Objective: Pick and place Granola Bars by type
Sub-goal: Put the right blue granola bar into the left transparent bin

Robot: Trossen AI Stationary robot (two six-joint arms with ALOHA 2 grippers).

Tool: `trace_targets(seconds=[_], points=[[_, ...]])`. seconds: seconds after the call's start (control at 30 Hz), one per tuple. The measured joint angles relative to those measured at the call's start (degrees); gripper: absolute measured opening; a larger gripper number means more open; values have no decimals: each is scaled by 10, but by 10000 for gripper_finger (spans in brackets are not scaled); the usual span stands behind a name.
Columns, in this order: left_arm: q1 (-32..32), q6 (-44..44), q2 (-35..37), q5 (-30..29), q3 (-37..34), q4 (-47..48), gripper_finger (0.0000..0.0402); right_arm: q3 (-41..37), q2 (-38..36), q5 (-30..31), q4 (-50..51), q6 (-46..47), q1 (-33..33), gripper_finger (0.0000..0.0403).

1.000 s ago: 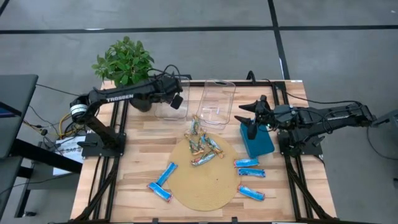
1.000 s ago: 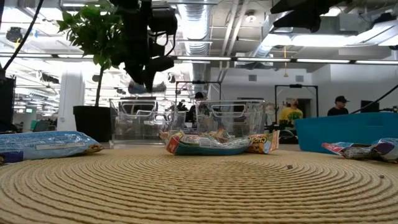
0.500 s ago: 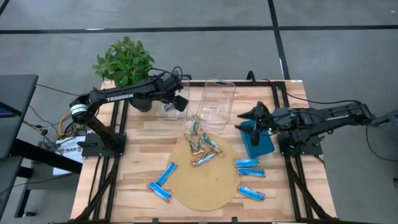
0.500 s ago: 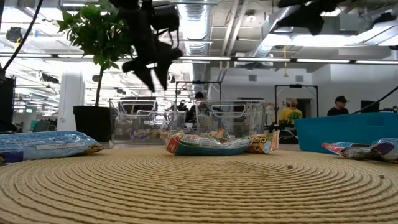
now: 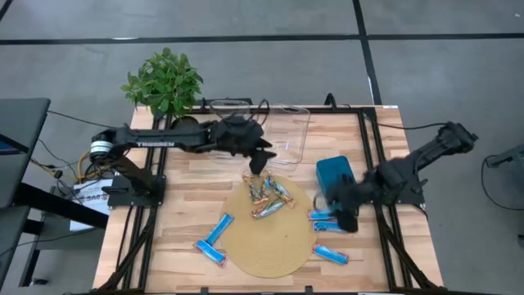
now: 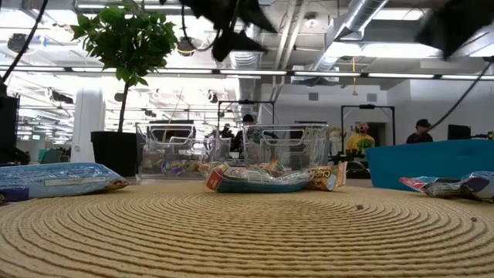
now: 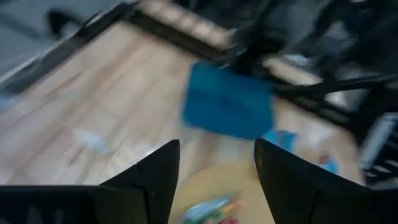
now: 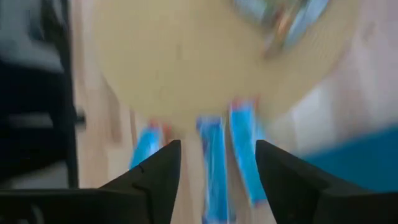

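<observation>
Your left gripper (image 5: 259, 158) hangs with fingers spread and empty above the far rim of the round woven mat (image 5: 270, 262), just over the silver bars (image 5: 267, 197) heaped there; your right gripper (image 5: 347, 220), fingers parted and holding nothing, sits over the blue bars (image 5: 329, 229) off the mat's right edge, beside the teal tray (image 5: 334, 171); two more blue bars (image 5: 214, 238) lie at the mat's left edge; clear bins (image 5: 288, 123) line the far side; bare wood stays open near left.

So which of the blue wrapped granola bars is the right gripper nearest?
The middle blue wrapped bar of the three right of the round woven mat. The right gripper hovers right beside it; the other two lie on either side of it and the left-hand pair far off.
</observation>
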State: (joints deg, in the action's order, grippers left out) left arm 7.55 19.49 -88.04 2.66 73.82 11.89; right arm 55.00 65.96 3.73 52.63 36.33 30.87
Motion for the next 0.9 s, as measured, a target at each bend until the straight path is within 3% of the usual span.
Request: trace_targets(seconds=[0.23, 0.37, 0.7, 0.9], points=[[-61, -26, 66, 1, 0, 14, 199, 0, 91, 5, 24, 71, 114, 177], [-75, -26, 99, -1, 0, 44, 199, 0, 147, 14, -1, 87, 144, 175], [-117, -25, 132, -3, 0, 99, 199, 1, 309, 7, -20, 94, 102, 174], [-130, -24, 132, -2, 0, 105, 199, 4, 362, -12, -19, 104, 62, 170]])
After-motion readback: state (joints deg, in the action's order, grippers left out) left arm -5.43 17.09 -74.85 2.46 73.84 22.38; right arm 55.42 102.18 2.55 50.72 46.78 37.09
